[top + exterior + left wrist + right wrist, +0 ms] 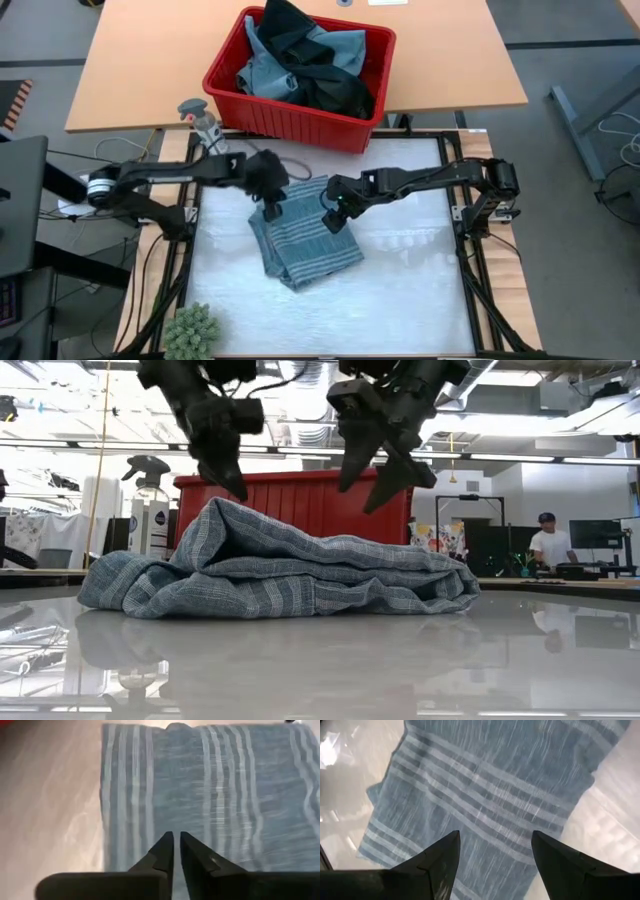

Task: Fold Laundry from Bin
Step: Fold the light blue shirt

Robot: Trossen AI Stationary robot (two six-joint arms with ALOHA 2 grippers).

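Observation:
A grey-blue striped garment (300, 245) lies folded into a thick stack on the pale table top, in front of the red bin (218, 78). The bin holds more laundry (300, 60), dark and light blue, heaped above its rim. My left gripper (270, 212) hangs shut just above the stack's far left part (215, 510), with nothing between its fingers (165, 850). My right gripper (330, 222) hangs open over the stack's far right part, its fingers (445, 855) clear of the cloth (485, 780). In the low view both grippers are above the garment (300, 570).
A spray bottle (200, 120) stands beside the bin's left near corner. A green spiky ball (190, 330) sits at the table's near left corner. The near and right parts of the table top (420, 290) are bare. A person (545, 540) stands far off in the room.

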